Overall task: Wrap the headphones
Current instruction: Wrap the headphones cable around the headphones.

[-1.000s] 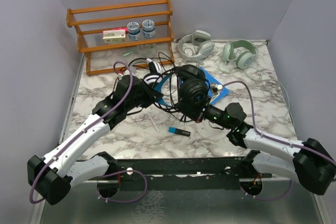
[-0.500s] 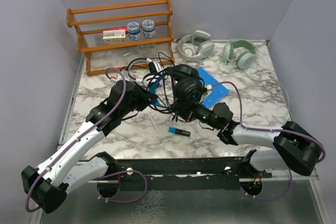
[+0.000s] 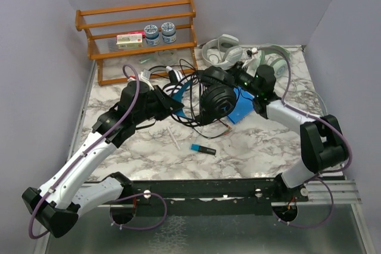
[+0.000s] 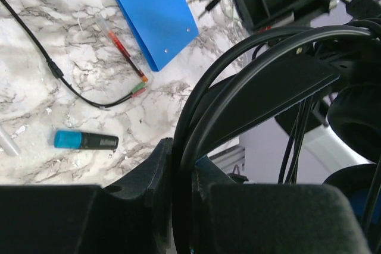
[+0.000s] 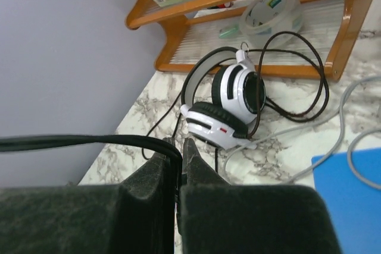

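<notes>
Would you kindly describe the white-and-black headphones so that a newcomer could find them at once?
Find the wooden rack at the back left of the marble table. In front of its right half lie the white-and-black headphones. Only they pair white cups with black pads: the neighbouring black headphones are dark with blue inside the headband, the grey-white headphones pale throughout.

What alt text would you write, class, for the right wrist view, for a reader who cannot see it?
The right hand, shut, pinches a thin black cable that runs off to the left. Beyond it, white-and-black over-ear headphones lie on the marble-patterned table in front of an orange wooden rack.
</notes>
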{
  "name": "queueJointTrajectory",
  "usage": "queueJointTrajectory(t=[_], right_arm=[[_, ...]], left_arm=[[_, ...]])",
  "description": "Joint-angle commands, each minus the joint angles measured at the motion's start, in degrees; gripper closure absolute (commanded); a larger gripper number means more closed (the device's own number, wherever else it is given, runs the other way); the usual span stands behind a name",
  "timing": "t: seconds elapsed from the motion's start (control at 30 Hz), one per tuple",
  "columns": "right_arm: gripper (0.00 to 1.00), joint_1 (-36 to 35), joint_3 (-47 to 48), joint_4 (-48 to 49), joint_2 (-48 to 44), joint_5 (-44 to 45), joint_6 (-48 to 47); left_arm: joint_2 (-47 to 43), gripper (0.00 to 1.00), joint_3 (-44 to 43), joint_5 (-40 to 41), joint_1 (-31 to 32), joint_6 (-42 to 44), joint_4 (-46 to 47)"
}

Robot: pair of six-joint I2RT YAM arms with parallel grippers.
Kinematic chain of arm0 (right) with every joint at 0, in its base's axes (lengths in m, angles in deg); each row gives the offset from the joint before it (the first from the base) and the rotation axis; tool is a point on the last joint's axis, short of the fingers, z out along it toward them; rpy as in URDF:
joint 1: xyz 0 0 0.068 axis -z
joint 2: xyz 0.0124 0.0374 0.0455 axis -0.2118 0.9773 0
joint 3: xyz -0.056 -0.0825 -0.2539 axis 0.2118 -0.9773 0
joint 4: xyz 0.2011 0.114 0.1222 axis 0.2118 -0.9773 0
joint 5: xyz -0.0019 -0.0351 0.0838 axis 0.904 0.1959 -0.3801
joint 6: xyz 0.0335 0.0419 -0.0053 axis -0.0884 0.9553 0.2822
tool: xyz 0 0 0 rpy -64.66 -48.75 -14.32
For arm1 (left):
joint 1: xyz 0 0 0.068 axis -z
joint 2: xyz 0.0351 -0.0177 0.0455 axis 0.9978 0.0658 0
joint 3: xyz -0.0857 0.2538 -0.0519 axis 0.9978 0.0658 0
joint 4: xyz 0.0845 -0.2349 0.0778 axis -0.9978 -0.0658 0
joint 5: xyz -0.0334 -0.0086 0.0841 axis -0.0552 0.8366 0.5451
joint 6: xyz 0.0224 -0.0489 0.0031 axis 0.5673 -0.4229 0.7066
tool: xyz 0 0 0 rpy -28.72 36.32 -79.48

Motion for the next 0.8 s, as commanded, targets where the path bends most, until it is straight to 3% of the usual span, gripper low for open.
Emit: queueJointTrajectory(t=[0.0,0.2,0.37,0.77], right_arm=[[0.99,2.9,9.8,-11.1,6.2,-4.9,-5.2],[0.99,7.6,21.3,-13.3,13.9,-8.8,-4.2],[1.00,7.9,30.9,-21.7,16.4,-8.0,-9.9],[0.99,7.9,40.4,-22.9,16.8,-15.2,-14.2]], left_arm=[[-0.9,1.00,-4.7,-8.7,-0.2,-0.3,5.0],[0.5,1.00,-7.3,-11.9,-0.1,3.3,1.8],[2.5,1.00,-6.8,-16.3,0.1,5.3,1.7],[9.1,1.00,-7.4,-17.3,4.4,9.1,1.6]])
